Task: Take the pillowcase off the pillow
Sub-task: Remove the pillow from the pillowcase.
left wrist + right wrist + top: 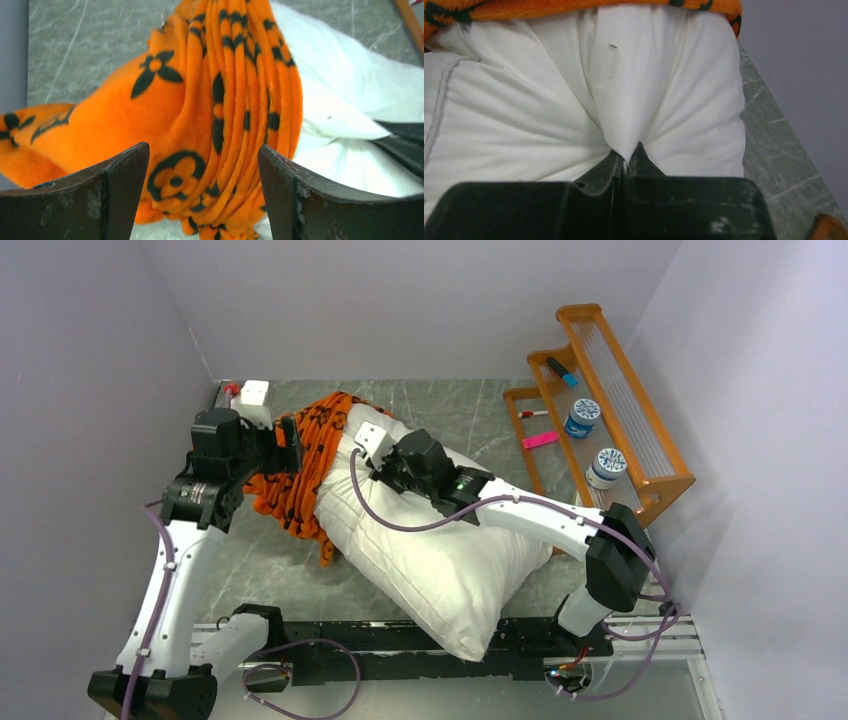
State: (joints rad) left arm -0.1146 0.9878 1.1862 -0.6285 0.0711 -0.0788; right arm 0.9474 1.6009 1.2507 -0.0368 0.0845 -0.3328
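Observation:
The big white pillow (pixel 440 560) lies slantwise across the table. The orange pillowcase (pixel 310 465) with dark flower motifs is bunched up in folds over its far left end. My left gripper (pixel 290 447) is open, and the gathered folds of the pillowcase (pixel 225 125) sit between and just beyond its fingers (pixel 117 190). My right gripper (pixel 626 155) is shut on a pinched fold of the pillow (pixel 624 90), close to the orange rim of the pillowcase (pixel 574 7). The right gripper (pixel 372 462) rests on top of the pillow near its covered end.
An orange wooden rack (pixel 600 410) stands at the back right, holding two blue-and-white jars (pixel 582 417), a marker and a pink item. The white block (pixel 253 395) at the back left is part of my left gripper. Grey walls close in on both sides.

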